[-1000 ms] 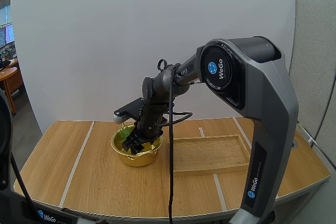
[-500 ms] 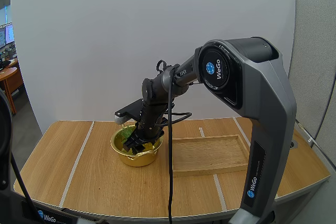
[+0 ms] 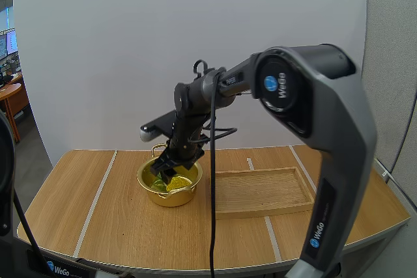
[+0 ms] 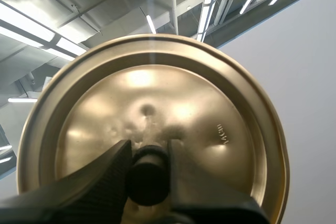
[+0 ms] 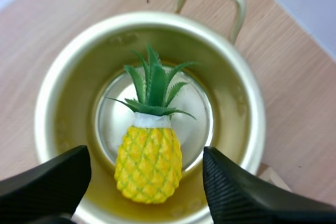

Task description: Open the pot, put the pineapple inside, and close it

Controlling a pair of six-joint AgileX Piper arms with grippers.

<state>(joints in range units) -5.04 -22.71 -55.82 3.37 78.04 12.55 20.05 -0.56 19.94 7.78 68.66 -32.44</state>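
- Pineapple (image 5: 148,163), yellow plastic with green leaves, lies inside the open gold metal pot (image 5: 231,108).
- Right gripper (image 5: 146,155) hovers over the pot, fingers spread, empty.
- Left gripper (image 4: 148,156) pinches the gold lid (image 4: 210,108) by its black knob (image 4: 148,182).
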